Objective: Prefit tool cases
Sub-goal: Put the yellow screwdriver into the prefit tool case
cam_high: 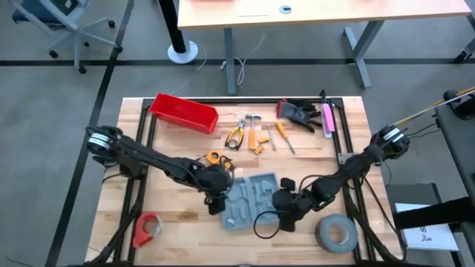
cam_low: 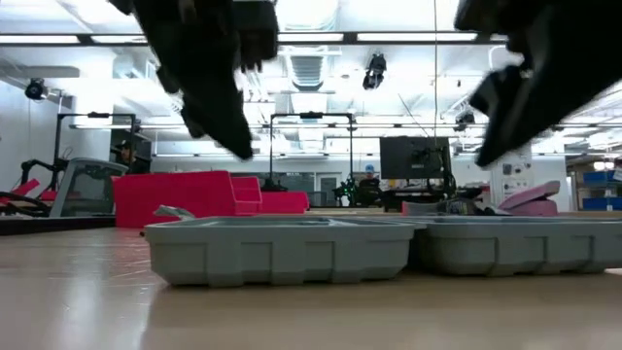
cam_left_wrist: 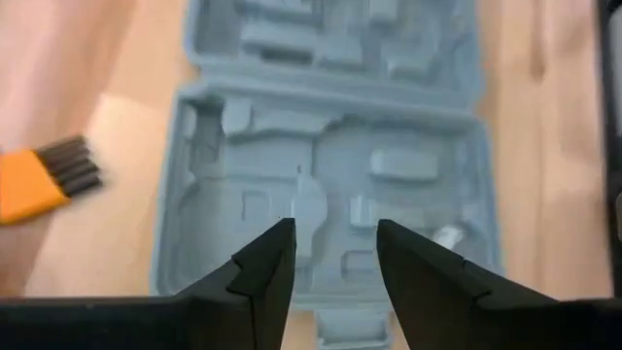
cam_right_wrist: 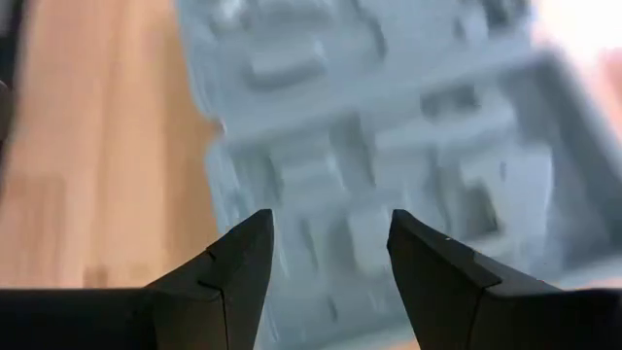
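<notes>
The left gripper [cam_left_wrist: 330,255] is seen with its two dark fingers apart and nothing between them; it hangs just above the open tool case [cam_left_wrist: 330,165], over the half nearer the left arm. The right gripper [cam_right_wrist: 330,248] is likewise held with its fingers spread and nothing gripped, poised over the case's other side. In the low view both grippers are shown clear of the case's rim — the left gripper [cam_low: 228,122] above one half, the right gripper [cam_low: 496,136] above the other.

The tool case [cam_high: 249,199] is laid open and flat on the wooden table [cam_high: 178,222], near the middle of the front half, its grey moulded recesses facing up and no tools seated in them as far as can be told. It is flanked by the two arms, which reach in from either side of the table.

Beside the case, close to the left gripper, a small orange and black tool [cam_left_wrist: 44,180] is seen on the wood. Farther back, a red bin [cam_high: 184,113] is set near the far left corner. A cluster of hand tools [cam_high: 256,133] — pliers, a hammer, screwdrivers — is spread across the far middle, with black gloves [cam_high: 300,113] and a pink item [cam_high: 327,119] beyond them. A grey tape roll [cam_high: 336,232] lies at the front right, and a red tape dispenser [cam_high: 147,228] at the front left.
</notes>
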Available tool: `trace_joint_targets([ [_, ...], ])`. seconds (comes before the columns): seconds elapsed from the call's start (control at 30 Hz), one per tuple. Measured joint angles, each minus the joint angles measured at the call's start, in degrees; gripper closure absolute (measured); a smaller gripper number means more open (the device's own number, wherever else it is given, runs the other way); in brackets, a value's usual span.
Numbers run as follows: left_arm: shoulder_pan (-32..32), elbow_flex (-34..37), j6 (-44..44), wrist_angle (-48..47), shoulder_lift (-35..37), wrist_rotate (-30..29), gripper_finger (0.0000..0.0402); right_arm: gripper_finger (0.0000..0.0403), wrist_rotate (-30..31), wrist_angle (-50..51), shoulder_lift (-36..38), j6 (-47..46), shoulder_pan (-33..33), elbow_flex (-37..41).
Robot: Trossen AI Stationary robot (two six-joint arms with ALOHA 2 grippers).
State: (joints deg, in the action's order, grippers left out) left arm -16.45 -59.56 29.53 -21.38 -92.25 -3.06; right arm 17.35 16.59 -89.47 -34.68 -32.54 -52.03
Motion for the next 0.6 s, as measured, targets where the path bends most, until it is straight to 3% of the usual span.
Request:
trace_joint_targets([
  [0.33, -0.8, 14.4, 4.2, 18.3, 13.8, -6.7, 0.0264, 0.022, 4.2, -13.2, 4.0, 14.0, -0.6, 0.3],
  [0.6, -0.9, 24.2, 5.0, 39.3, 15.8, -13.3, 0.0278, 0.022, 2.3, -30.2, 7.3, 28.4, -0.8, 5.7],
])
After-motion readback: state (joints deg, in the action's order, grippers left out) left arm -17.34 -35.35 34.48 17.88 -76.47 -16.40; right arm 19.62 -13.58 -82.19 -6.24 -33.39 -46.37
